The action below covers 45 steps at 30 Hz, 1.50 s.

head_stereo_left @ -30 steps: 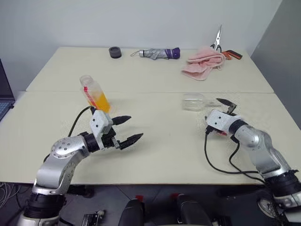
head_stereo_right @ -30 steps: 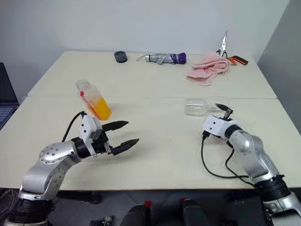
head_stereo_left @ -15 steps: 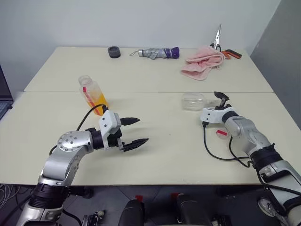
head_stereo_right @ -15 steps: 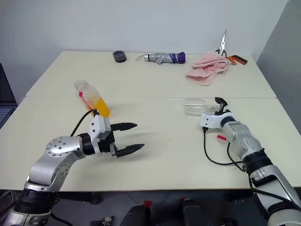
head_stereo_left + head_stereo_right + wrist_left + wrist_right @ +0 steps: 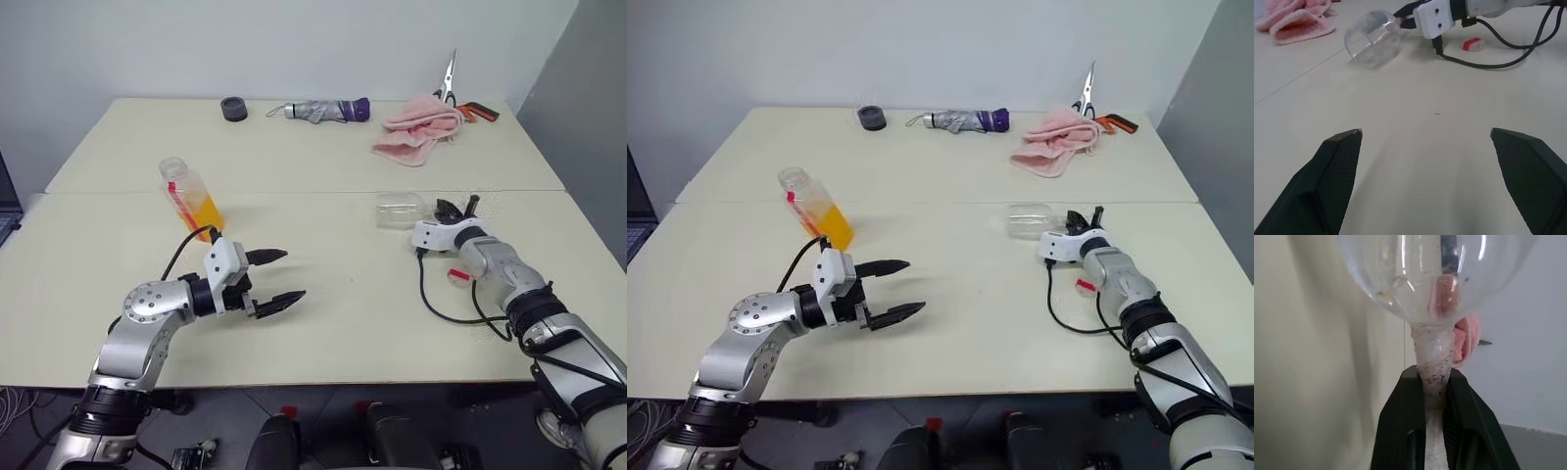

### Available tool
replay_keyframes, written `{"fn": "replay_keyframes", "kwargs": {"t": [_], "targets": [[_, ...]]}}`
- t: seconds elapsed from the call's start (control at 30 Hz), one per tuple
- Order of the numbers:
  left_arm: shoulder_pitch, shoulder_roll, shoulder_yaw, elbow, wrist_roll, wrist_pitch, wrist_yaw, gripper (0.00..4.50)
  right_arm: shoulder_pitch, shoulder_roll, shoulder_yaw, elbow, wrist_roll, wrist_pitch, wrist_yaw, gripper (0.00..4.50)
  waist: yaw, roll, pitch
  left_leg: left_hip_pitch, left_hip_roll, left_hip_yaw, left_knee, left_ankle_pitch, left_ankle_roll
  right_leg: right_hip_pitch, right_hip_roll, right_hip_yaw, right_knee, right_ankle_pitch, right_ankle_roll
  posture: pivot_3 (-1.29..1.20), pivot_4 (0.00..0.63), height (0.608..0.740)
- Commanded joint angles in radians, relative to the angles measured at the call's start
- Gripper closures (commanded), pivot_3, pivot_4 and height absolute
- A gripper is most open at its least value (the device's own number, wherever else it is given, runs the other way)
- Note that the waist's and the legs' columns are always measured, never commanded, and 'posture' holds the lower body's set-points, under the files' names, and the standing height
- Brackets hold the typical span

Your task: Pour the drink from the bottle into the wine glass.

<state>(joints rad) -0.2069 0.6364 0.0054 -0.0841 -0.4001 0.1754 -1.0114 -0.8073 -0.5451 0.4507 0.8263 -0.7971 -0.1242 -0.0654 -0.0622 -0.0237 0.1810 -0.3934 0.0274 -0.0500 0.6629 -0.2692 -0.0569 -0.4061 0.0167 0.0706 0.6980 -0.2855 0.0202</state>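
Lying sideways, clear wine glass (image 5: pixel 401 210) — stem pinched by right gripper (image 5: pixel 457 207), left gripper (image 5: pixel 277 277) spread

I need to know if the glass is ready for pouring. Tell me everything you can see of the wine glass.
The wine glass is clear, with a rounded bowl and a thin stem, and empty. It lies on its side on the table, right of centre, its mouth toward the bottle's side. The right gripper has its jaws shut on the stem just behind the bowl. Its foot cannot be made out.

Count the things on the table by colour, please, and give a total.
Clear: 2, bottle, wine glass
Pink: 1, towel
Grey and purple: 1, umbrella
Dark grey: 1, round thing
Red: 1, small cap
Metal: 1, scissors
Orange and black: 1, tool
Total: 8
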Motion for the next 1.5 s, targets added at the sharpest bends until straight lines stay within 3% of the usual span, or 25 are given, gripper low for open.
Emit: {"fn": "replay_keyframes", "kwargs": {"t": [0.03,0.13,0.27,0.33,0.5,0.73,1.03,1.5], "targets": [[0.018,-0.001,0.071,-0.024,-0.030,0.014,0.039,0.00,-0.007,0.039,-0.057,-0.127,0.088,-0.022,0.025,4.37,-0.005,0.000,0.000,0.000,0.000,0.000,0.000,0.000,0.000,0.000,0.000,0.000,0.000,0.000,0.000,0.00,0.150,0.740],[0.039,0.004,0.114,-0.035,-0.046,0.034,0.066,0.00,0.006,0.128,-0.107,-0.200,0.222,-0.042,0.102,4.37,-0.018,0.000,0.000,0.000,0.001,-0.001,-0.001,0.000,0.000,-0.001,0.000,0.000,0.000,0.000,0.000,0.00,0.150,0.740],[0.071,0.030,0.194,-0.062,-0.072,0.068,0.094,0.00,-0.012,0.392,-0.245,-0.165,0.551,-0.045,0.248,4.37,-0.027,0.000,0.000,0.000,0.003,-0.002,-0.001,0.000,0.000,-0.001,0.000,-0.001,0.001,0.000,-0.001,0.00,0.150,0.740],[0.077,0.047,0.230,-0.073,-0.086,0.087,0.104,0.00,-0.051,0.496,-0.283,-0.101,0.641,-0.060,0.305,4.37,-0.025,0.000,0.000,-0.001,0.003,-0.003,-0.001,0.000,0.000,-0.001,0.000,-0.002,0.001,0.001,-0.001,0.00,0.150,0.740],[0.065,0.087,0.276,-0.084,-0.101,0.124,0.113,0.00,-0.130,0.621,-0.337,0.106,0.729,-0.100,0.346,4.37,-0.009,0.001,0.000,-0.002,0.002,-0.006,0.000,0.000,0.000,0.000,-0.003,-0.005,0.001,0.001,-0.001,0.00,0.150,0.740],[0.025,0.107,0.274,-0.150,-0.117,0.201,0.145,0.00,-0.117,0.647,-0.380,0.219,0.766,-0.150,0.374,4.37,0.005,0.001,0.000,-0.002,0.001,-0.005,-0.001,0.000,0.000,0.000,-0.004,-0.005,0.000,0.001,-0.001,0.00,0.150,0.740],[-0.030,0.117,0.270,-0.199,-0.138,0.293,0.161,0.00,0.027,0.613,-0.337,0.138,0.740,-0.153,0.454,4.37,0.005,0.000,0.000,0.000,0.001,-0.005,-0.001,0.000,0.000,0.001,-0.002,-0.005,0.000,0.001,-0.001,0.00,0.150,0.740],[-0.095,0.132,0.273,-0.208,-0.152,0.340,0.149,0.00,0.043,0.608,-0.354,0.095,0.779,-0.094,0.495,4.37,0.004,0.000,0.000,0.001,0.001,-0.003,-0.001,0.000,0.000,0.001,-0.002,-0.003,0.000,0.001,-0.001,0.00,0.150,0.740]]}}
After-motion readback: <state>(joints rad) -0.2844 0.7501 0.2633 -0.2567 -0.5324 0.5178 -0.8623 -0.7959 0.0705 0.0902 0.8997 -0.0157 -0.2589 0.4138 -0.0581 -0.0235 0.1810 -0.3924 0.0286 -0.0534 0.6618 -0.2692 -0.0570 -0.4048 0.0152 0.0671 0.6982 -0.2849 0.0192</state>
